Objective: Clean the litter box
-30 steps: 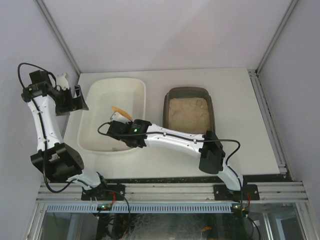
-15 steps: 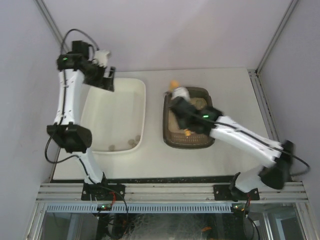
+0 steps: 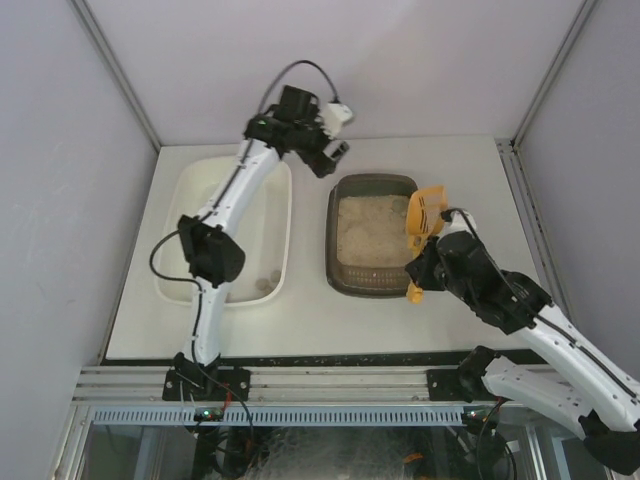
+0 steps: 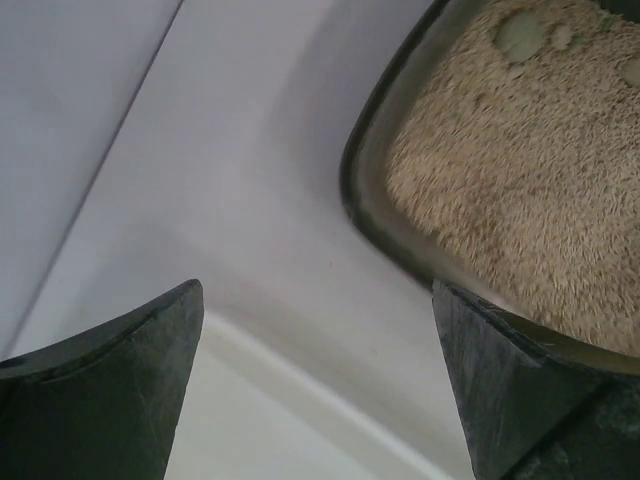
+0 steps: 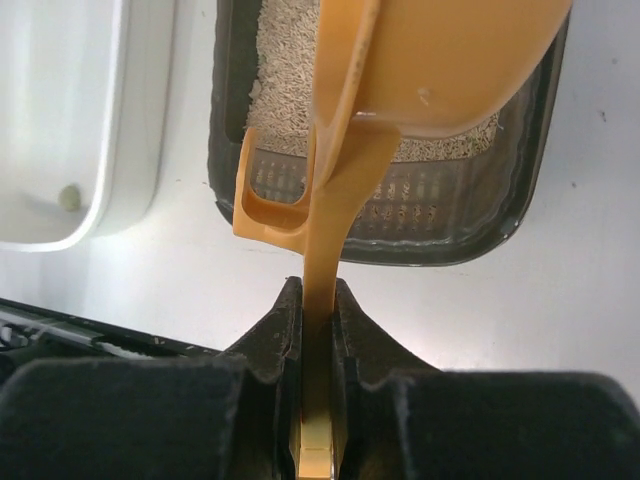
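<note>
Holding an orange scoop [image 3: 424, 212] by its handle, the right gripper [image 5: 318, 295] is squeezed tight on it, over the right side of the litter box [image 3: 378, 287]. The box sits on the table [image 3: 480, 200], just right of the white tub [image 3: 287, 200]. The left gripper [image 4: 315, 300] hangs wide apart with nothing in it, above the box's far left corner.

No legible text — no labels, brands, numbers.
</note>
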Action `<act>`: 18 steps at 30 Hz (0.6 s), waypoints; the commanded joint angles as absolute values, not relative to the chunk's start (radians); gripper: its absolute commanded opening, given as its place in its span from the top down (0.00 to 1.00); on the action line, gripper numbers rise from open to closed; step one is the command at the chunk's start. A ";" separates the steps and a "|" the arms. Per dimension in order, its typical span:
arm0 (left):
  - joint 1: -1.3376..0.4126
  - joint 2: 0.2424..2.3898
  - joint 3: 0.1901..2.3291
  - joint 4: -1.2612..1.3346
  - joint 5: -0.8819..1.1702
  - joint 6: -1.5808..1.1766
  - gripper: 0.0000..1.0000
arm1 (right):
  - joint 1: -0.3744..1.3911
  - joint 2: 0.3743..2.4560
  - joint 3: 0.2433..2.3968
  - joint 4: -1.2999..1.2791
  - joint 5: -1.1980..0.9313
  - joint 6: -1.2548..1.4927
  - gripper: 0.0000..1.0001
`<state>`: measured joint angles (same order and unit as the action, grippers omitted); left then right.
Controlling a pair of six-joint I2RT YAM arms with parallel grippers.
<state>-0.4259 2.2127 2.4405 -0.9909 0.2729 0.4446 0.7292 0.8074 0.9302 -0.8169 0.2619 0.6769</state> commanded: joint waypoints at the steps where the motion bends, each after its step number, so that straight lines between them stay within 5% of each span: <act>1: -0.575 2.320 2.527 -0.865 0.129 0.593 0.00 | 0.683 0.708 0.905 -0.773 0.190 0.753 1.00; 16: -0.565 2.513 2.530 -0.602 0.005 0.458 0.00 | 0.535 0.665 0.822 -0.740 0.059 0.704 1.00; 18: -0.548 2.523 2.547 -0.604 0.020 0.465 0.07 | 0.507 0.667 0.807 -0.718 0.018 0.704 1.00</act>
<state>-0.5850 2.5217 2.4802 -0.7010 0.0444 0.4885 0.5518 0.6693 0.8238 -0.7998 0.0948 0.7204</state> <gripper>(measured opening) 0.995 0.068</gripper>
